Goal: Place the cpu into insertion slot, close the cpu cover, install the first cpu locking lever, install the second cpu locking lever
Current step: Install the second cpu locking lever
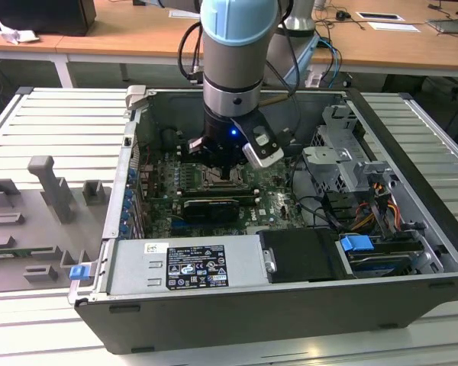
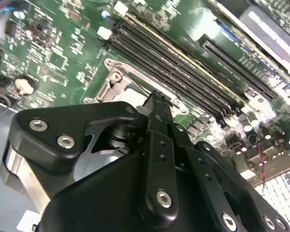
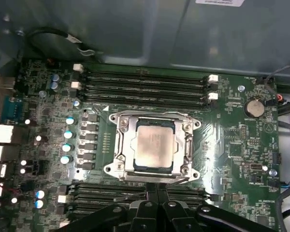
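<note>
First wrist view: I find the cpu [image 3: 154,147] seated in the insertion slot [image 3: 120,126], the cpu cover [image 3: 187,145] apparently down around it. My gripper [image 3: 156,189] sits at the socket edge; its fingers are shut

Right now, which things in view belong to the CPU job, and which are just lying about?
Job:
cpu, seated in the slot
cover, down around the chip
gripper, right at the socket's edge

Lying about:
memory slots
expansion card
power supply
drive cage
grey fixtures outside the case
</note>
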Tool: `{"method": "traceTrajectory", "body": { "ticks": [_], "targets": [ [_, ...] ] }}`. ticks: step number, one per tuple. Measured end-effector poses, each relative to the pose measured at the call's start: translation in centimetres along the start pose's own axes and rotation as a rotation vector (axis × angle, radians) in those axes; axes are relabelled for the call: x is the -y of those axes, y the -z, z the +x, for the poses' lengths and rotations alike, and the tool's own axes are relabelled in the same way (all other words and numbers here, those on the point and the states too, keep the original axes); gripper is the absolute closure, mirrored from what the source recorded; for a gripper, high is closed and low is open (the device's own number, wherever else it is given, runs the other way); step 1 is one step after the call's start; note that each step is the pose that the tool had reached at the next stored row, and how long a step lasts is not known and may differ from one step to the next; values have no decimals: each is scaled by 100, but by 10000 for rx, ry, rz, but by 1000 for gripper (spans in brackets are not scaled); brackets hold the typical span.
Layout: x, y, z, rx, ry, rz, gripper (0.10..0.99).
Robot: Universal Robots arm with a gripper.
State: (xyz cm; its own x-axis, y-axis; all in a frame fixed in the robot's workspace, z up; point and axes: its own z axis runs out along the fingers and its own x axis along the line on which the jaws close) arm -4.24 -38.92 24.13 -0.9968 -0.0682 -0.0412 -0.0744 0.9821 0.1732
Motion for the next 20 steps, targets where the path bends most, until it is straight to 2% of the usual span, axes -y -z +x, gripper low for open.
{"method": "traceTrajectory", "body": {
  "ticks": [3,6,8,9,10,11,16,20],
  "targets": [
    [-1,-5,69,9,11,-152,980],
    [7,-56,89,7,31,-184,980],
    [19,-128,101,6,41,-185,980],
    [36,-196,176,4,57,-232,980],
    [123,-184,269,27,49,-498,980],
    [147,-209,353,47,71,-839,980],
    [164,-301,365,50,76,-911,980],
    [181,-360,387,65,73,-1090,980]
  ]
}}
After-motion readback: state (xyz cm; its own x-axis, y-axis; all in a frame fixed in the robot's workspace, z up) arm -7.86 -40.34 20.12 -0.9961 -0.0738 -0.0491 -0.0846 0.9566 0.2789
